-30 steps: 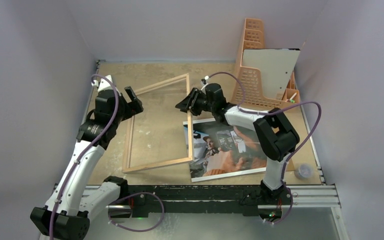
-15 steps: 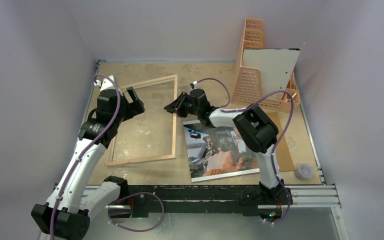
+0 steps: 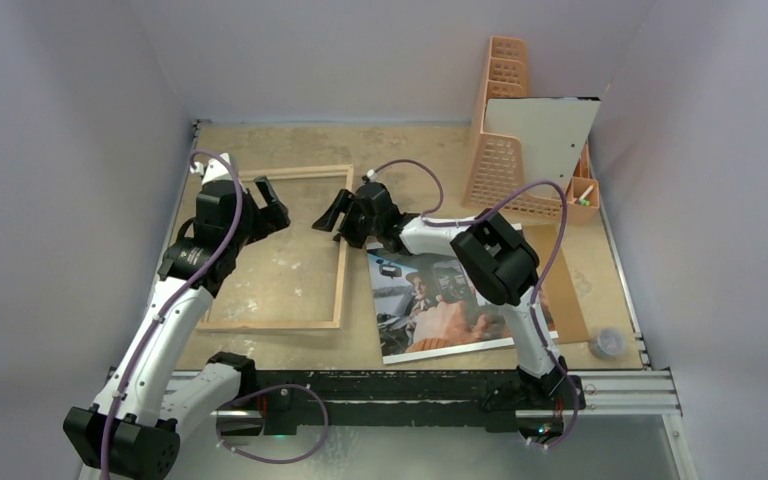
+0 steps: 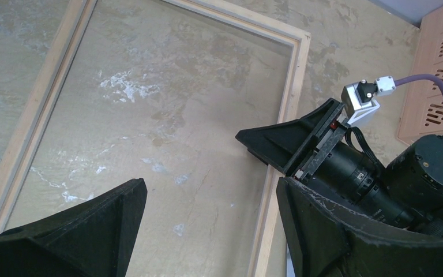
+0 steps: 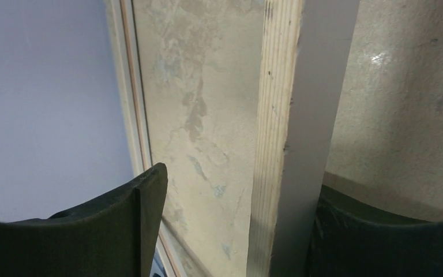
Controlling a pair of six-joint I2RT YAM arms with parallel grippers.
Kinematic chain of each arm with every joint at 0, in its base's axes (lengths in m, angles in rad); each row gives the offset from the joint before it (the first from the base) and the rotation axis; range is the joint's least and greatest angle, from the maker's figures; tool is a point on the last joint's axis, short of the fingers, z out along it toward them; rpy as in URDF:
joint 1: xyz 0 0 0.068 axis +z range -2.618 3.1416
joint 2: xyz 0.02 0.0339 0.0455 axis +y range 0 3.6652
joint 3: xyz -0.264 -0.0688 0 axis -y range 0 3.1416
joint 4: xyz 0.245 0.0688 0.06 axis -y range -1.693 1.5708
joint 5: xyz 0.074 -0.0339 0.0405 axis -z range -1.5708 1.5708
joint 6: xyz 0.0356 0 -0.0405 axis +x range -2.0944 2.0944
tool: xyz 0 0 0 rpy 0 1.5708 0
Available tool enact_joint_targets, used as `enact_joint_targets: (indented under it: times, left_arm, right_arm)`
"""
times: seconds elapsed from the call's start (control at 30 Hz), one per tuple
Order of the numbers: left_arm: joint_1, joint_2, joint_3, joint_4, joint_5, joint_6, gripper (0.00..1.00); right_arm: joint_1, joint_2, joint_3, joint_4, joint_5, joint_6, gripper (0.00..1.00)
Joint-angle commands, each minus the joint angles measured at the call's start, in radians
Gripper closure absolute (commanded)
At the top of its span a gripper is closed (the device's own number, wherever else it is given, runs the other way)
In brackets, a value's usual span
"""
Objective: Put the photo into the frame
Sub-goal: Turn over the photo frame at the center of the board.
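Observation:
The frame (image 3: 270,324) is at left centre, its right side still a little off the table, wood rim up, with the table showing through its glass. The photo (image 3: 450,300) lies face up to its right, near the front edge. My right gripper (image 3: 332,214) is open and straddles the frame's right rim (image 5: 291,115), which stands close to the right finger (image 5: 380,231) and apart from the left one. My left gripper (image 3: 268,203) is open and empty above the frame's far part. In the left wrist view the frame (image 4: 297,75) lies below my left gripper (image 4: 207,231).
An orange slotted rack (image 3: 505,130) stands at the back right with a pale board (image 3: 540,125) leaning in it. A brown backing board (image 3: 568,300) lies partly under the photo. A small clear cup (image 3: 608,342) sits at the front right corner. Walls close both sides.
The frame's raised right side has come down and to the left, but is still slightly raised. My right gripper moved left with that rim. My left gripper barely moved.

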Motion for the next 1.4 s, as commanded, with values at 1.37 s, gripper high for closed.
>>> enact_joint_targets:
  times: [1.37]
  left_arm:
    - [-0.247,0.222,-0.234,0.344,0.525,-0.228,0.19]
  right_arm:
    - [-0.067,-0.578,-0.491,-0.671,0.636,-0.464,0.08]
